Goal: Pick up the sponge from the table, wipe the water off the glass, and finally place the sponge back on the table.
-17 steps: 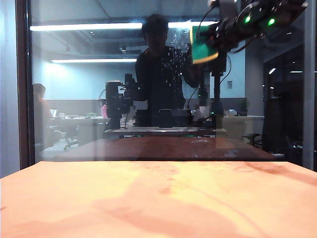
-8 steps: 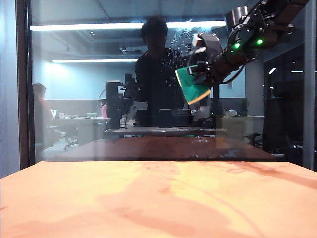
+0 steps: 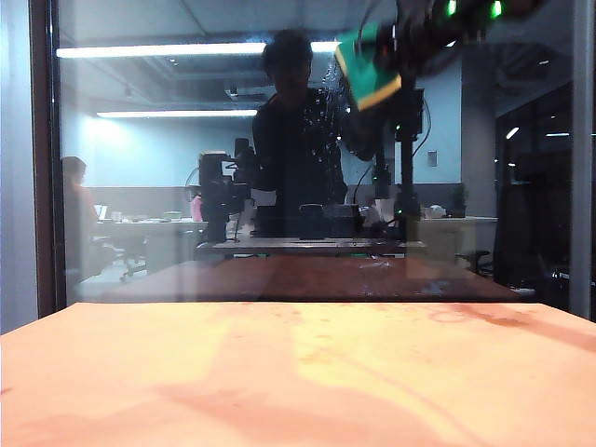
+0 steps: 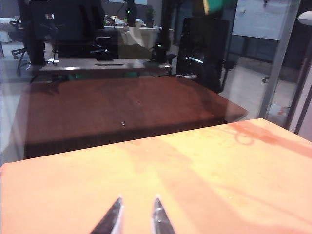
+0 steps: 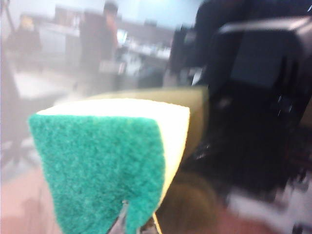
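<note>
A: Start near. What's the left end effector (image 4: 137,217) doing?

B: It hovers low over the orange tabletop (image 4: 195,175), on the near side of the glass (image 4: 122,63). Its two fingertips sit close together with a thin gap and nothing between them.

A: And the right one?

B: The right end effector (image 3: 410,47) is up high against the glass (image 3: 186,186), clamped tight on the sponge (image 3: 365,67). In the right wrist view the sponge (image 5: 112,161) fills the lower left of the frame, green scouring face toward the camera, cream foam behind it, and the fingertips are barely visible at its lower edge.

A: Where is the sponge relative to the glass?

B: Near its upper edge, right of the middle, beside the water (image 3: 321,116) droplets speckled on the pane. Whether it presses the glass I cannot tell.

A: Counts?

B: One sponge, one glass, one tabletop (image 3: 298,372), two end effectors.
</note>
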`<state>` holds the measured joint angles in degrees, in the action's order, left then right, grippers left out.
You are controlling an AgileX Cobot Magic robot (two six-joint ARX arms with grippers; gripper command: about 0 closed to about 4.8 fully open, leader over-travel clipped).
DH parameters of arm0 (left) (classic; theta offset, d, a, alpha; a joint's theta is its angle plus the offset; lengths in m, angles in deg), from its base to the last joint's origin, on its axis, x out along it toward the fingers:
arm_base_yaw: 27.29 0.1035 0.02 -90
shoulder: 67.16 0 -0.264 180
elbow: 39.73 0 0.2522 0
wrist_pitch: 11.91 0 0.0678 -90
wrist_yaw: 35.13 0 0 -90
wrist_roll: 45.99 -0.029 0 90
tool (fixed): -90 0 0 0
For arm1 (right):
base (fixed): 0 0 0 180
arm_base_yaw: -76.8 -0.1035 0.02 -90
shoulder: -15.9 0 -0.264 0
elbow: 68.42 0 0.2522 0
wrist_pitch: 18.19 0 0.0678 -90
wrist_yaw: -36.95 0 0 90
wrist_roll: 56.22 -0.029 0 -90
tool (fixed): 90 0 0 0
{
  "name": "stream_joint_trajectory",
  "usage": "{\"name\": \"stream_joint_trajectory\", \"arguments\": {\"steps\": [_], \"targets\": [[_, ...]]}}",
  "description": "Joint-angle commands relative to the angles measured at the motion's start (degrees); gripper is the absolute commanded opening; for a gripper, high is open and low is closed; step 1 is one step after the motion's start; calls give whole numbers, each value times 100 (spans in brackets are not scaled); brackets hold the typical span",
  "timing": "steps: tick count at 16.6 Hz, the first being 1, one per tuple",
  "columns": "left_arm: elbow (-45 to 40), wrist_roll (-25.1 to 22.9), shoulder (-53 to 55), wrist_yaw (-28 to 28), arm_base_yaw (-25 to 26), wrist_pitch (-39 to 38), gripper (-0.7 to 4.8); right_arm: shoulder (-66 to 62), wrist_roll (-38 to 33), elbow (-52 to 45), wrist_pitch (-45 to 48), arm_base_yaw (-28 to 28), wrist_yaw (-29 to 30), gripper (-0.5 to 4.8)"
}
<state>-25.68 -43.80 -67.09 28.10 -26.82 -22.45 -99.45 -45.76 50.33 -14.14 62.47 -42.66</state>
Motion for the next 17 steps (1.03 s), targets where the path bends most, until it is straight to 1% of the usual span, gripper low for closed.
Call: {"name": "stream_joint_trajectory", "arguments": {"steps": [1, 7, 10, 12, 14, 16, 17], "targets": [[17, -24, 7, -4, 0, 68, 79, 15, 9, 437, -181, -2, -39, -9], [17, -20, 7, -20, -2, 66, 79, -452, 9, 501, -706, -68, 0, -9], [17, -20, 7, -26, -2, 68, 79, -837, 11, 496, -1602, -157, 17, -9], [17, -20, 7, -26, -2, 66, 79, -977, 11, 494, -2017, -168, 15, -9], [17, -20, 7, -31, -2, 66, 79, -1078, 11, 494, -2105, -190, 2, -9], [17, -20, 7, -26, -2, 66, 79, -1071, 9, 520, -1908, -201, 2, -9], [17, -22, 7, -26, -2, 66, 79, -1021, 9, 708, -1860, -245, -2, -9]]}}
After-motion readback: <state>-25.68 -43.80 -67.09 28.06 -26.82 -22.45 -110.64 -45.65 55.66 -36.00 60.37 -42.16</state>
